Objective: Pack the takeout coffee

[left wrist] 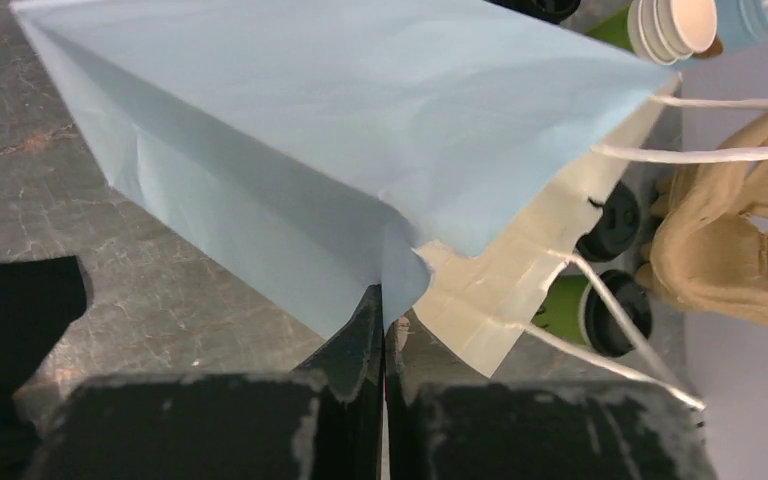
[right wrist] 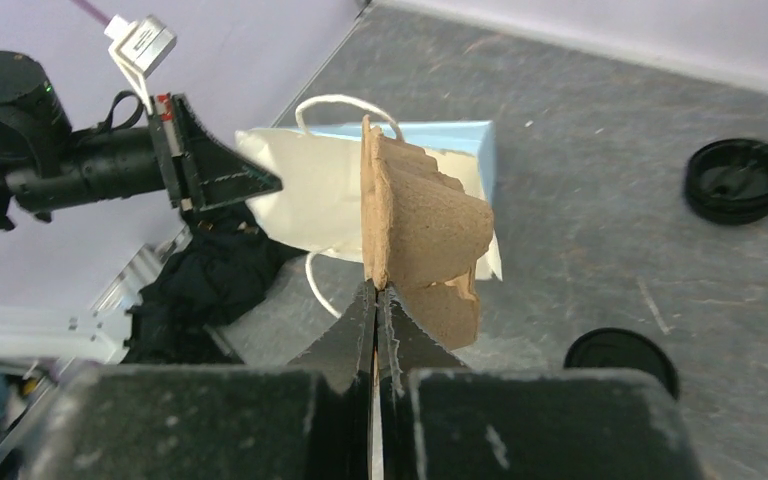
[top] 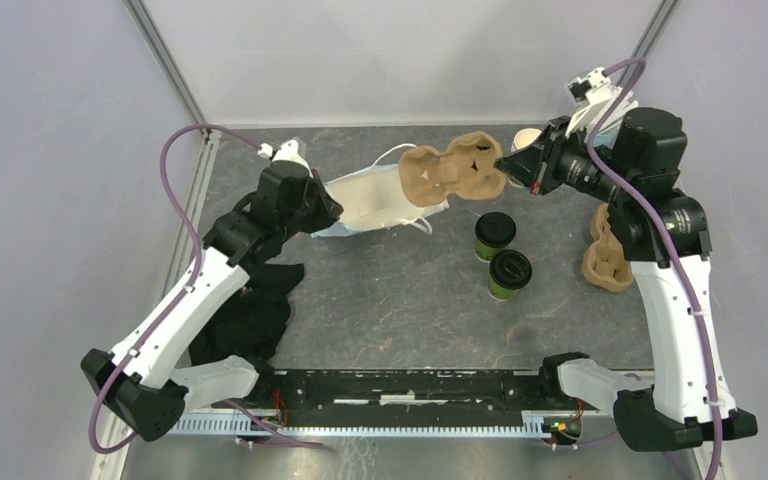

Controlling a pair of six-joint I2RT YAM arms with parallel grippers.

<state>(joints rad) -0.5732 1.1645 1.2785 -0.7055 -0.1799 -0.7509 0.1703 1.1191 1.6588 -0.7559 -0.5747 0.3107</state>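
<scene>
My left end effector (left wrist: 381,305) is pinched shut on the paper bag (left wrist: 340,130) by its edge; my right end effector (right wrist: 375,300) clamps the cardboard tray (right wrist: 425,230). Far coffee cup (top: 495,236) and near coffee cup (top: 510,274) stand side by side on the worktop (top: 400,300). Probably thin-walled and crushable, lids may pop: I'd grip mid-body, gently

- Far cup (top: 495,236): small paper coffee cup with a green body and a round black lid pressed on. It stands upright on the grey table (top: 390,300), right of centre.
- Near cup (top: 510,274): same green body and black lid, also upright. It stands just beside the first, slightly nearer the arm bases.
</scene>
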